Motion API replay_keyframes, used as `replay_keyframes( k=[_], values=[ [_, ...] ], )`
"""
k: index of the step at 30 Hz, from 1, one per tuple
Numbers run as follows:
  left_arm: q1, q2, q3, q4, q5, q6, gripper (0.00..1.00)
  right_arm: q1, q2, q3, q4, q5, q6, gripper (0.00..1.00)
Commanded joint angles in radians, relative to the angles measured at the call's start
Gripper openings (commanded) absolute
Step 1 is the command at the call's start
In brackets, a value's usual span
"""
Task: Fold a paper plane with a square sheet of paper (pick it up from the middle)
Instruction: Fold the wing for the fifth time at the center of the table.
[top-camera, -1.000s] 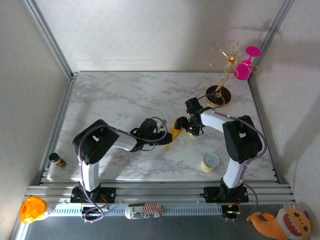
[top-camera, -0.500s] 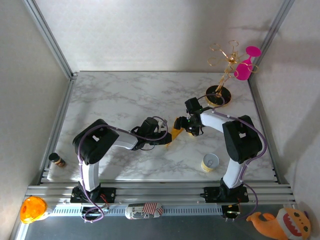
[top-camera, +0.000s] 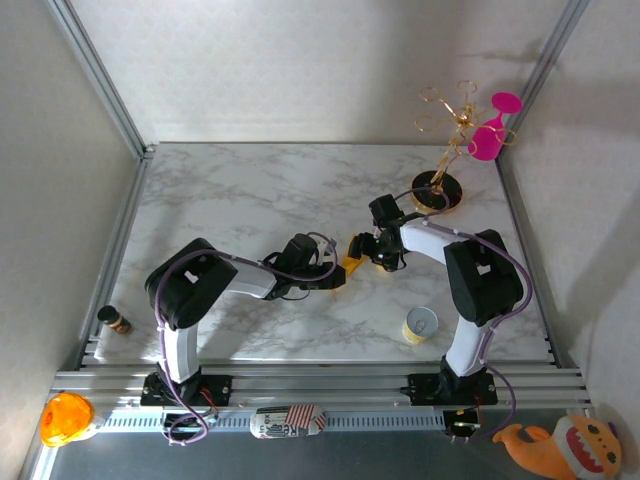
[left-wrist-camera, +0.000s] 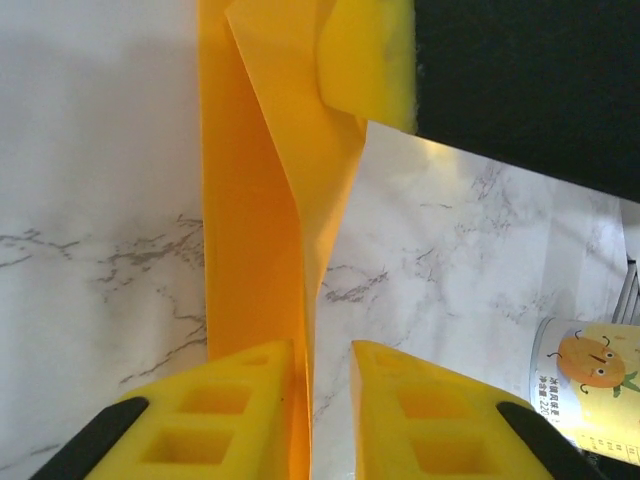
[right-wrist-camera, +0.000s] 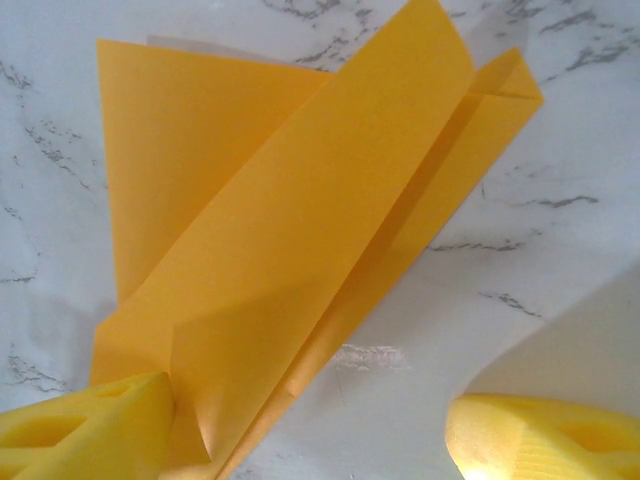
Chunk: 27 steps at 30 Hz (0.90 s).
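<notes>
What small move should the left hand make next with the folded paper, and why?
Probably close the left hand to pinch the crease. The folded paper stands in the narrow gap between its fingers, with bare table showing beside it, so it is not clamped yet. The right hand is open wide, one finger only touching the paper, so nothing grips it.

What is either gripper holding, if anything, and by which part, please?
Left gripper, nearly closed, straddles the folded paper at one end; a pinch cannot be told; right gripper holds nothing.
</notes>
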Motion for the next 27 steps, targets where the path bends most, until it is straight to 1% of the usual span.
replay_keyframes(
  k=[1, 9, 12, 16, 20, 24, 27],
  values=[
    [-0.003, -0.022, 0.006, -0.069, -0.056, 0.069, 0.22, 0.003, 0.178, -0.079, 0.036, 0.076, -0.003, 0.78],
    [-0.019, -0.070, 0.028, -0.157, -0.137, 0.130, 0.23, 0.002, 0.185, -0.077, 0.034, 0.077, -0.003, 0.78],
    [-0.026, -0.057, 0.043, -0.186, -0.132, 0.147, 0.23, 0.003, 0.185, -0.075, 0.033, 0.078, -0.003, 0.78],
    [-0.037, -0.049, 0.056, -0.173, -0.108, 0.151, 0.23, 0.002, 0.189, -0.073, 0.034, 0.075, -0.003, 0.78],
    [-0.039, -0.039, 0.070, -0.180, -0.121, 0.154, 0.23, 0.002, 0.192, -0.074, 0.036, 0.071, -0.003, 0.78],
    [-0.039, -0.024, 0.080, -0.199, -0.138, 0.157, 0.20, 0.003, 0.194, -0.077, 0.036, 0.069, -0.003, 0.77],
    [-0.039, -0.014, 0.078, -0.204, -0.137, 0.158, 0.19, 0.002, 0.194, -0.078, 0.037, 0.069, -0.003, 0.77]
  ],
)
